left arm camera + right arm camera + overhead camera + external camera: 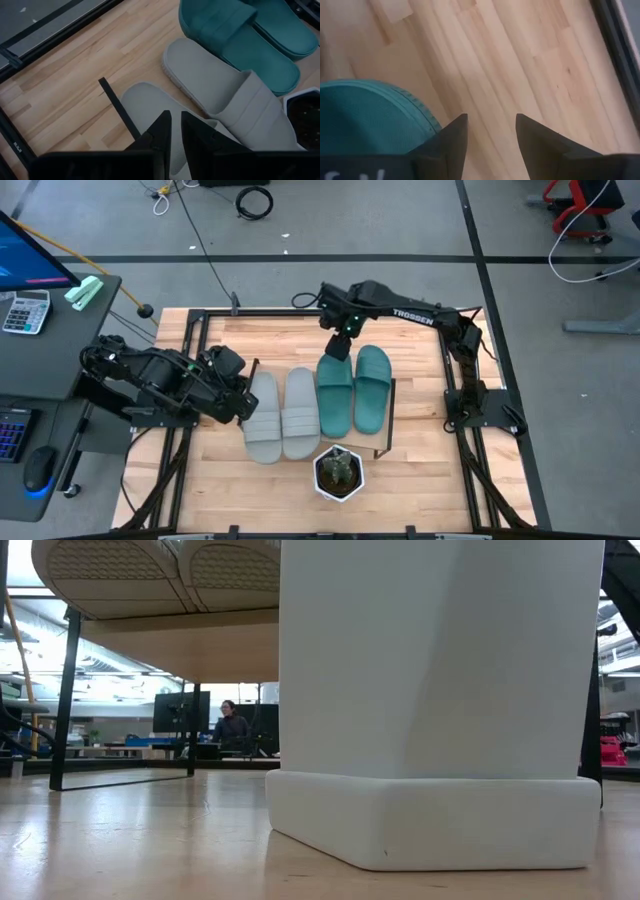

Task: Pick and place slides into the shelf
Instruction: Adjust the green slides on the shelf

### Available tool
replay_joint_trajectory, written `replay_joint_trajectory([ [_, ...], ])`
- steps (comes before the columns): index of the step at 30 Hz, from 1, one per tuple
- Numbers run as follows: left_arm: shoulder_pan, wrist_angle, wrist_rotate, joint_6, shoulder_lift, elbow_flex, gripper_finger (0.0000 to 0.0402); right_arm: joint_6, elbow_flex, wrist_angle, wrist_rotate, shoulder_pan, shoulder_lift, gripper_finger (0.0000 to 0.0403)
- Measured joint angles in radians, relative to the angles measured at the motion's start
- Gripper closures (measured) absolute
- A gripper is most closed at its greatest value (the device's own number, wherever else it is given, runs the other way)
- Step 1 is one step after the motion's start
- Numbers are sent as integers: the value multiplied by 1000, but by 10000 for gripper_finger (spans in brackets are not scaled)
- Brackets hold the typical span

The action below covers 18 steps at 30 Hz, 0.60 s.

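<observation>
All four slides lie side by side on the shelf (392, 412): two light grey (262, 418) (300, 412) and two teal (335, 395) (373, 385). Their soles rest on the board, and in the low view they overhang its edge (100, 570). My left gripper (248, 395) (175, 137) hovers above the leftmost grey slide (145, 107), its fingers almost together. My right gripper (338, 348) (491, 132) hovers open just beyond the far end of the left teal slide (365, 117), and nothing lies between its fingers. My left gripper comes slanting down from the table's left to hover well above the leftmost grey slide. Its fingers (162, 132) leave only a narrow gap with nothing in it. The slide lies flat on the shelf.
A white pot with a small plant (338, 470) (305, 112) stands near the slides' near ends and fills the low view (430, 740). The shelf's black frame bar (117, 107) runs below my left fingers. Bare wood lies beyond the teal slides (520, 60). A person sits far behind (232, 725).
</observation>
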Motion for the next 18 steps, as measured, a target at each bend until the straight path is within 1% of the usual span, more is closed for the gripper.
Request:
replay_joint_trajectory([
  [2,0,1,0,0,0,0,355,-2,0,-1,-17,-2,0,230],
  [5,0,1,0,-1,0,0,358,5,0,-3,-5,-3,0,230],
  [9,0,1,0,-3,0,0,360,5,0,-13,64,-6,-5,229],
  [11,0,1,0,-3,0,0,359,30,1,-19,113,-15,-14,229],
  [18,0,1,0,-2,0,0,362,76,2,-126,173,-53,-53,229],
])
